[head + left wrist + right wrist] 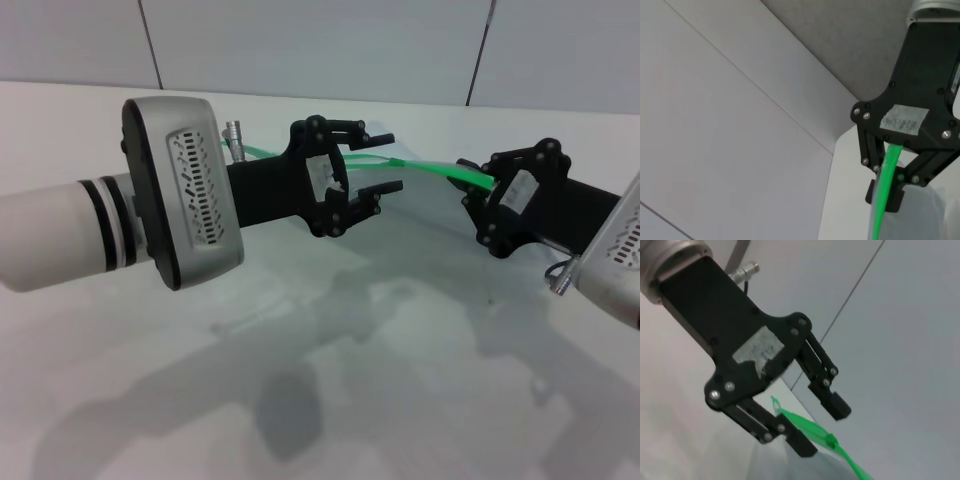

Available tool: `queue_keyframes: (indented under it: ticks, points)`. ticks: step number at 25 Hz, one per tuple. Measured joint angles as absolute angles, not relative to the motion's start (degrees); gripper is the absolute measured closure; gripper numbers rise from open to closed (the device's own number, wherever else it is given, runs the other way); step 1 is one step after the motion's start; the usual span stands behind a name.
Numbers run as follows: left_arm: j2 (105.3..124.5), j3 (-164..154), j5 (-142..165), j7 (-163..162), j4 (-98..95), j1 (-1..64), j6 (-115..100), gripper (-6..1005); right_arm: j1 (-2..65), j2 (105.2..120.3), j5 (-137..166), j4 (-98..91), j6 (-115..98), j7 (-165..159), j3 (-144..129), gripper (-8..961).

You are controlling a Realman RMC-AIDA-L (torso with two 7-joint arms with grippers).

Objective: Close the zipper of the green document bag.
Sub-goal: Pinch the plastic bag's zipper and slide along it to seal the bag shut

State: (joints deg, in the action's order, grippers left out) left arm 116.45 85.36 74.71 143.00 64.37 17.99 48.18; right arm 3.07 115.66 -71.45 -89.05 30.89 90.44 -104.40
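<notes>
- Slippage worried me most: the right gripper was clamped on the zipper at the bag's 3 o'clock end, a thin slick strip that could pull free.
- Left gripper hung with its fingers spread around the strip, gripping nothing; closing off the tiny slider would only pinch film.
- Bag was held above the table, so a hard pull could buckle it.
- Pouch looked flat, translucent and limp; the zipper bright green, narrow and glossy; the grippers matte black.

Zipper spans both grippers — left, right.
</notes>
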Motion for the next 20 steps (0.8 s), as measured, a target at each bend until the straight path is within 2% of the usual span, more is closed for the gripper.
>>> queue_keyframes:
  ticks: [12,17,20]
  points:
    - [116.45,85.3,74.7,143.0,63.6,18.8,48.3,584,2.7,115.66,-71.5,-90.3,31.2,90.3,-104.7,856]
    - [116.45,85.4,74.7,143.3,63.7,18.8,48.3,690,2.5,115.67,-71.5,-90.3,31.3,90.3,-104.7,853]
    - [116.45,85.6,74.7,143.6,63.6,18.8,48.2,708,2.5,115.75,-71.5,-90.3,31.4,90.3,-104.8,851]
